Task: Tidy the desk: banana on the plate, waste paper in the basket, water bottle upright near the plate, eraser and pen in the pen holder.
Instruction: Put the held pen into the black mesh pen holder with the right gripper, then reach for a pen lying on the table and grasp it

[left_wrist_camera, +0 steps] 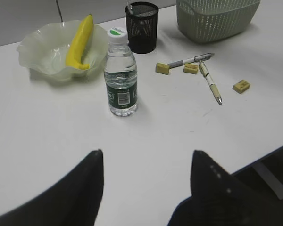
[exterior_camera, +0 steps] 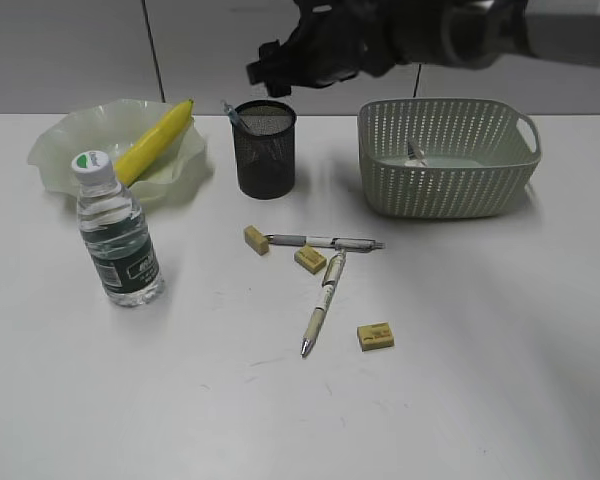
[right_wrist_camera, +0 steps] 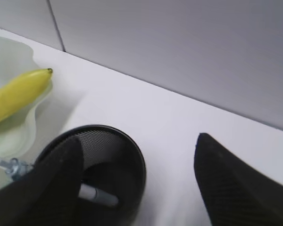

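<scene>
While both arms are off the desk (exterior_camera: 480,380), layout is as follows:

Right gripper (right_wrist_camera: 137,183): hangs above the pen holder (exterior_camera: 266,148) at the back of the desk; fingers (right_wrist_camera: 236,188) spread wide apart, nothing between them.
Left gripper (left_wrist_camera: 146,181): high over the near edge of the desk, fingers (left_wrist_camera: 85,188) wide apart, holding nothing.
Banana (exterior_camera: 156,140): lies in the plate (exterior_camera: 65,135), tip poking over the rim toward the pen holder.
Plate: back left of desk, ruffled rim, just behind the water bottle (exterior_camera: 118,233).
Water bottle: upright, cap on, in front of the plate, close to it.
Pen holder: upright between plate and basket (exterior_camera: 446,158); one pen (right_wrist_camera: 96,194) lies inside, and a clear pen end sticks out over its left rim.
Basket: back right, upright; a small pale scrap, probably the waste paper (exterior_camera: 415,153), sits inside, too small to be sure.
Pens on desk: grey pen (exterior_camera: 325,241) lies flat in front of the holder; cream pen (exterior_camera: 322,303) runs at an angle below it, its top end near the grey pen.
Erasers: three tan blocks on the desk; first eraser (exterior_camera: 256,239) at the grey pen's left end, second eraser (exterior_camera: 310,259) between the two pens, third eraser (exterior_camera: 375,336) apart, to the right of the cream pen's tip.
</scene>
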